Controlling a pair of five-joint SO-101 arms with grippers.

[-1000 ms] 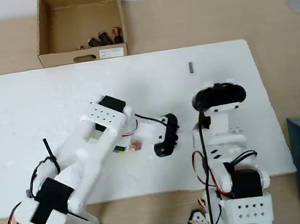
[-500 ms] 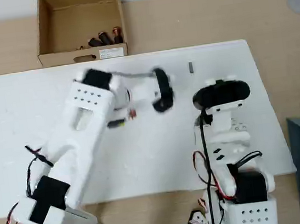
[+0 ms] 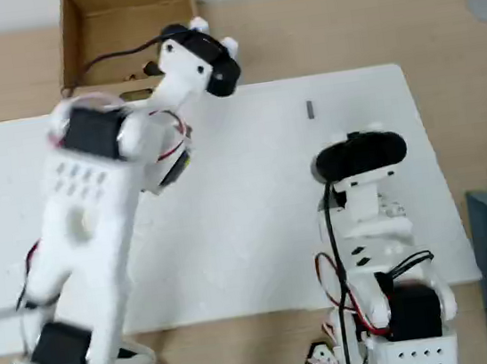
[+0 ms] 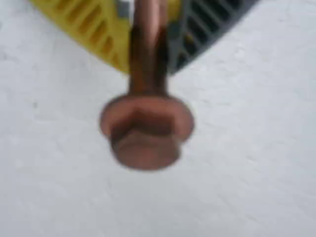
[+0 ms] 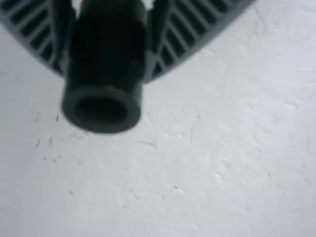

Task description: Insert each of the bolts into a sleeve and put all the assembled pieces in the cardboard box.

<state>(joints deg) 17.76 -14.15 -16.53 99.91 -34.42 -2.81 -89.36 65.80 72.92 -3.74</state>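
White mat (image 3: pixel 259 234) covers the table (image 3: pixel 314 38). Left gripper (image 4: pixel 148 24) clamps a bolt (image 4: pixel 146 126), head beyond its tips; right gripper (image 5: pixel 108 24) clamps a sleeve (image 5: pixel 102 94).

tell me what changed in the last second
The left arm swung from mid-mat up toward the cardboard box, the left gripper carrying the copper bolt, now over the white mat near the box. The right arm stayed about where it was, the right gripper shut on the dark sleeve. The box and the small dark piece on the mat stayed put.
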